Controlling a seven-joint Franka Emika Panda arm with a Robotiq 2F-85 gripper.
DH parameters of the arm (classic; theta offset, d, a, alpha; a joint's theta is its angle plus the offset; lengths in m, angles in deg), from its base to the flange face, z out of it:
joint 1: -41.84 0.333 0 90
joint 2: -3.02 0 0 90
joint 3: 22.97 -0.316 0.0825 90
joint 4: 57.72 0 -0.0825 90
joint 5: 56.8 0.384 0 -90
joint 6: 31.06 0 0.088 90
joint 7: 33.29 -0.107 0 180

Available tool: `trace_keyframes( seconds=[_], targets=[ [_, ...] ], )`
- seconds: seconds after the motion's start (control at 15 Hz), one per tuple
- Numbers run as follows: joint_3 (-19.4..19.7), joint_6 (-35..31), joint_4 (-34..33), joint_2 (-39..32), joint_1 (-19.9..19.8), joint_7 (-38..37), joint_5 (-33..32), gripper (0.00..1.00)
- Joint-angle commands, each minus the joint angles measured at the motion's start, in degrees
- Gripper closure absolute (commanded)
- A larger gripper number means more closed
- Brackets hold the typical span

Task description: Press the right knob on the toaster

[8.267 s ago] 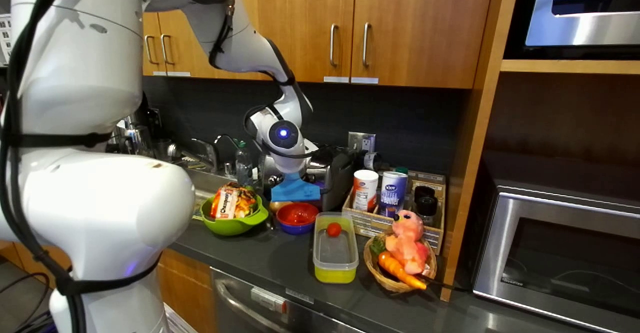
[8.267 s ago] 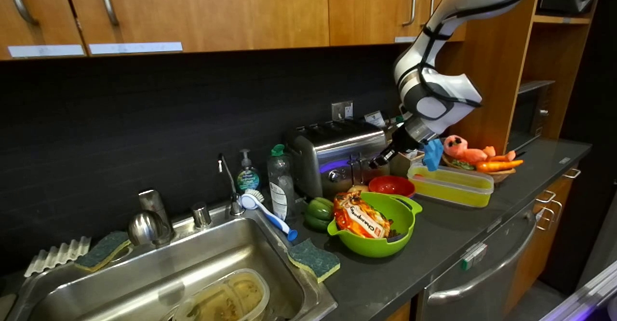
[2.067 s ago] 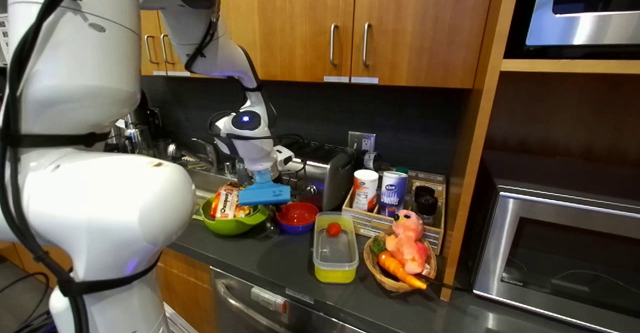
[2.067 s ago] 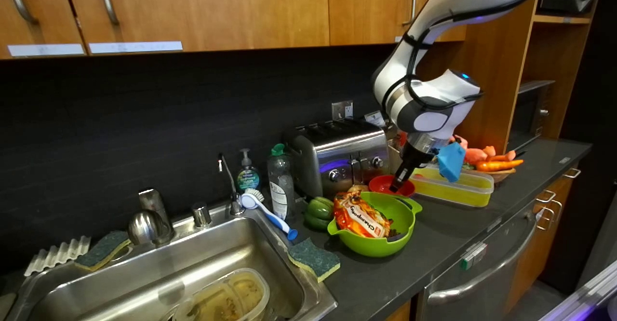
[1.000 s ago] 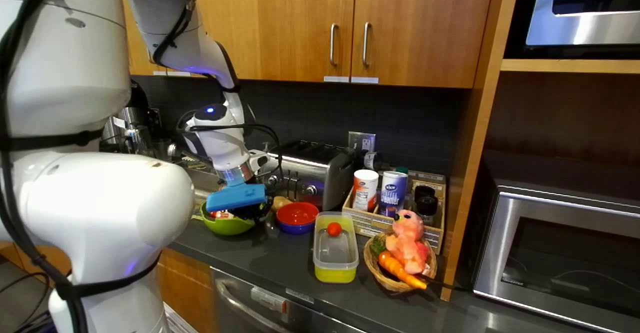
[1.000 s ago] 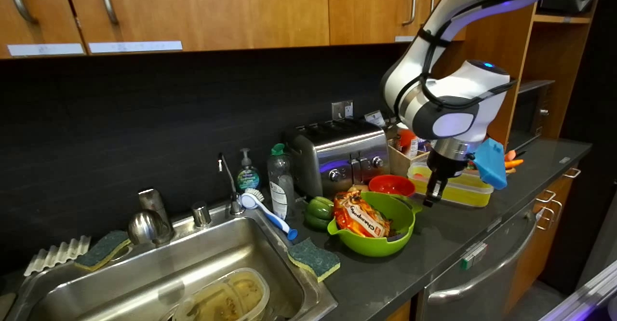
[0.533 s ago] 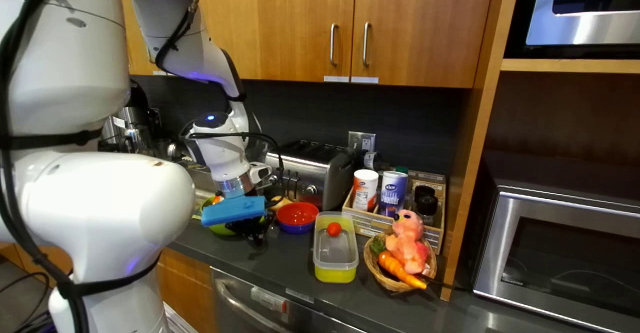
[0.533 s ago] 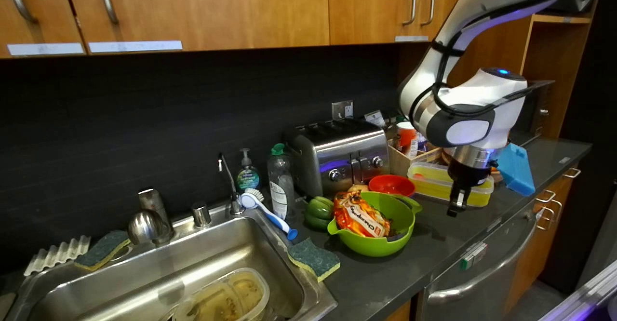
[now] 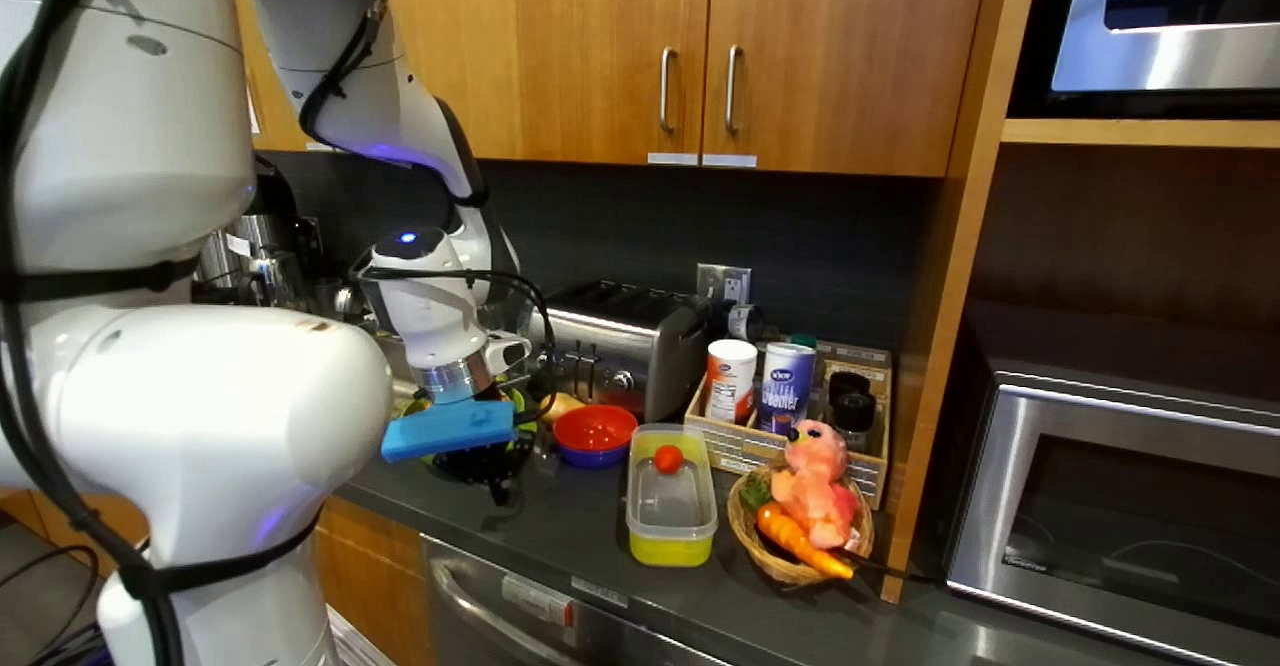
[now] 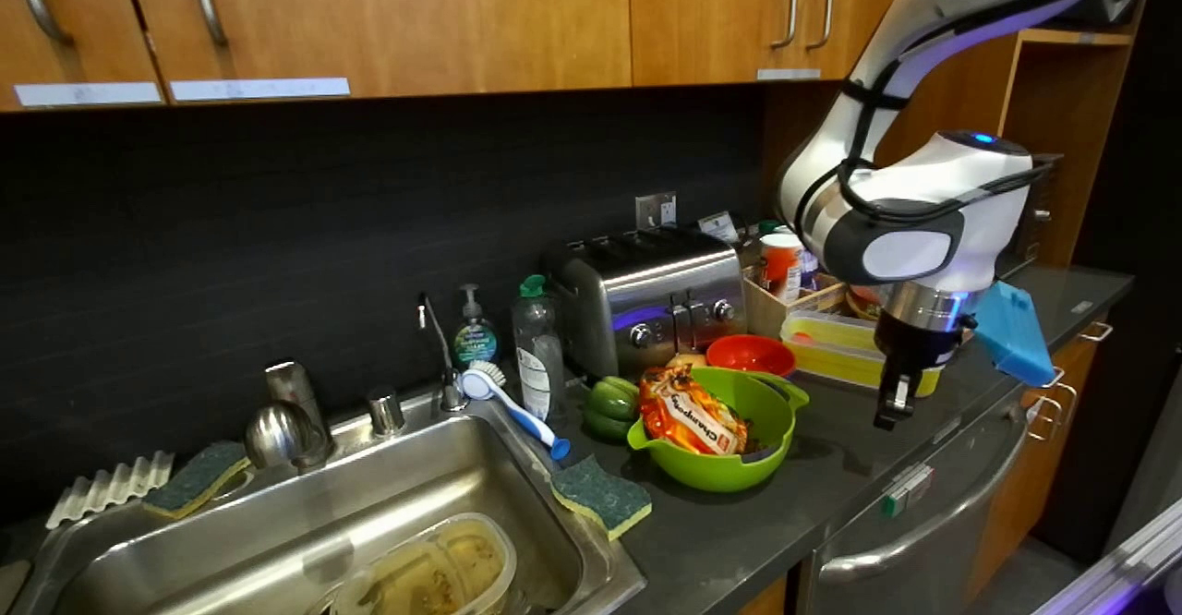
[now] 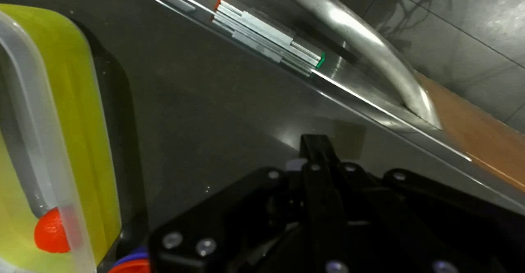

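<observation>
The shiny silver toaster (image 9: 610, 341) with a dark slotted top stands against the back wall in both exterior views (image 10: 660, 287). Its right knob (image 10: 723, 310) is uncovered and shows in both exterior views (image 9: 622, 380). The left knob (image 10: 642, 335) and two upright levers (image 10: 683, 319) are on the same front face. My gripper (image 10: 888, 416) points down over the counter near its front edge, well apart from the toaster. In the wrist view the black fingertips (image 11: 316, 144) are together with nothing between them. The toaster is out of the wrist view.
A red bowl (image 10: 750, 355) on a blue one and a green bowl (image 10: 711, 472) with a food packet stand before the toaster. A yellow container (image 9: 668, 551) with a red ball, a condiment box (image 9: 725, 446) and a basket (image 9: 775, 566) are alongside. Cabinets (image 9: 580, 56) hang above.
My gripper has moved from in front of the toaster's right knob back to the counter's front edge. It has turned from slanting toward the toaster to pointing down. The toaster has not moved.
</observation>
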Motion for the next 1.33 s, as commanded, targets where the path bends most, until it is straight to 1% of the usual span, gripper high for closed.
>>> trace_keyframes(
  seconds=[0.0,0.2,0.27,0.53,0.87,0.93,1.07,1.13,1.2,1.27],
  targets=[
    [0.0,0.0,0.1,0.2,0.0,0.0,0.0,0.99],
    [0.0,0.0,0.2,0.3,0.0,0.0,0.0,0.99],
    [0.2,0.3,0.1,0.3,0.1,-0.3,-0.3,0.79],
    [0.8,1.0,0.3,0.2,0.6,-1.8,-2.1,0.57],
    [1.3,2.2,0.7,0.8,1.0,-3.4,-3.9,0.23],
    [1.4,2.9,0.8,0.7,0.9,-3.5,-4.1,0.15],
    [1.4,6.3,0.7,0.5,0.6,-3.6,-4.2,0.01],
    [2.1,7.8,0.5,0.7,1.2,-4.3,-4.6,0.0],
    [-5.3,9.7,2.0,1.3,-4.6,-12.8,-12.1,0.0],
    [-6.0,7.7,2.1,0.4,-4.7,-15.4,-14.8,0.0]
  ],
)
